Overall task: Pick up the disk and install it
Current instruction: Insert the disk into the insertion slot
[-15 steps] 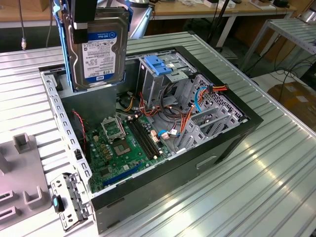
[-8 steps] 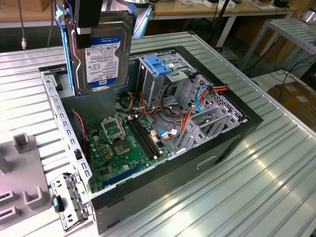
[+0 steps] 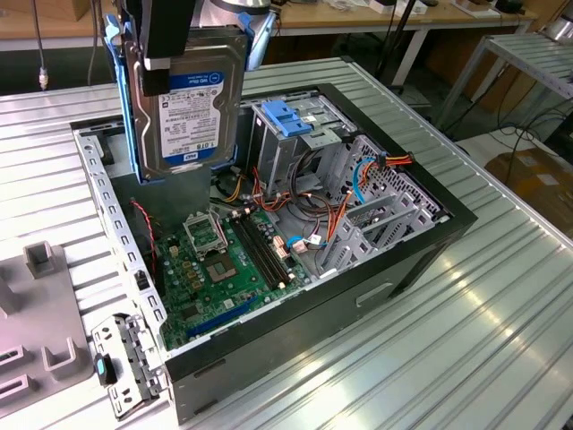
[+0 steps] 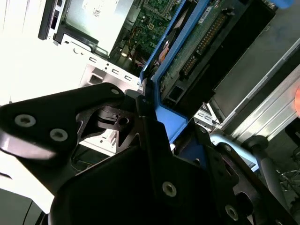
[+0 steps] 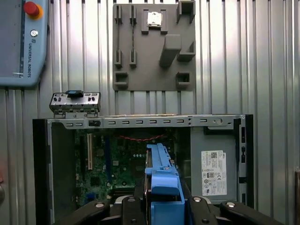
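fixture plate [image 3: 36,305]: we are seeing it lying flat on the table [image 3: 466,358], outside the case [image 3: 376,287], off the case's end at the exterior view's left.
bracket [image 3: 121,367]: loose metal piece with a dark tab, lying just outside the case's near corner. We are guessing it is parked there so the case is left open for access.
disk [image 3: 192,98]: hanging on edge above the case, over its end at the exterior view's left and clear of everything inside. The label is facing the camera and the blue rails [image 3: 128,107] are running along its sides. We are judging it not yet installed.
gripper [image 3: 161,63]: the fingers are clamping the disk's flat faces near its upper end. We are judging that this hold is leaving the rails free to slide into a bay.
motherboard [image 3: 215,269]: lying on the case floor, below the disk and well apart from it.
drive cage [image 3: 291,134]: standing inside the case with a blue latch on top. We are reading it as the likely home for the disk.
cables [image 3: 358,179]: orange and blue, running inside the case beside the cage. We are flagging a snag risk.
power supply [image 5: 213,159]: grey box with a white sticker, sitting in a case corner in the first wrist view.
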`<state>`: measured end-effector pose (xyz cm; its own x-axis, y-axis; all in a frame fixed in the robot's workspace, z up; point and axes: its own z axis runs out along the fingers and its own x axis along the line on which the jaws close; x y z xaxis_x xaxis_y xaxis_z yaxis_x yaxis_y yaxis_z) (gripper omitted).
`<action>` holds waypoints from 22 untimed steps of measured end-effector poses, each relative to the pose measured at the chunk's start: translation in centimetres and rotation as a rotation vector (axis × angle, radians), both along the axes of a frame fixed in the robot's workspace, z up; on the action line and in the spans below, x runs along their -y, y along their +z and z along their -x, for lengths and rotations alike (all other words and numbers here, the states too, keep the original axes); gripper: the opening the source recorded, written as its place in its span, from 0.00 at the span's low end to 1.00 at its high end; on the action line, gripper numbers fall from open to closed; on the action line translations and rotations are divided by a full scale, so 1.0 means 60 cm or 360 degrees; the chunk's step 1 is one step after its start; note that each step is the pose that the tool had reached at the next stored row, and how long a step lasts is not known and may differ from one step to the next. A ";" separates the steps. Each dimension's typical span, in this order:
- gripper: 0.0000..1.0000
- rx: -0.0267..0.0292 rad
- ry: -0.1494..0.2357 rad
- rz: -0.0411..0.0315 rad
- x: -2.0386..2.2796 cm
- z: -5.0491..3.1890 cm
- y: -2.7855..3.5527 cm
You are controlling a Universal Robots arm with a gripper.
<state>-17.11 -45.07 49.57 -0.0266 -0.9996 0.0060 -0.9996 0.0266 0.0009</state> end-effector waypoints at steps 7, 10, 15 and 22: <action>0.37 0.00000 0.0000 0.0000 0.0125 -0.006 -0.001; 0.37 0.00000 0.0000 0.0000 0.0131 -0.016 -0.001; 0.37 0.00000 0.0000 0.0000 0.0132 -0.038 -0.001; 0.37 0.00000 0.0000 0.0000 0.0306 -0.047 -0.003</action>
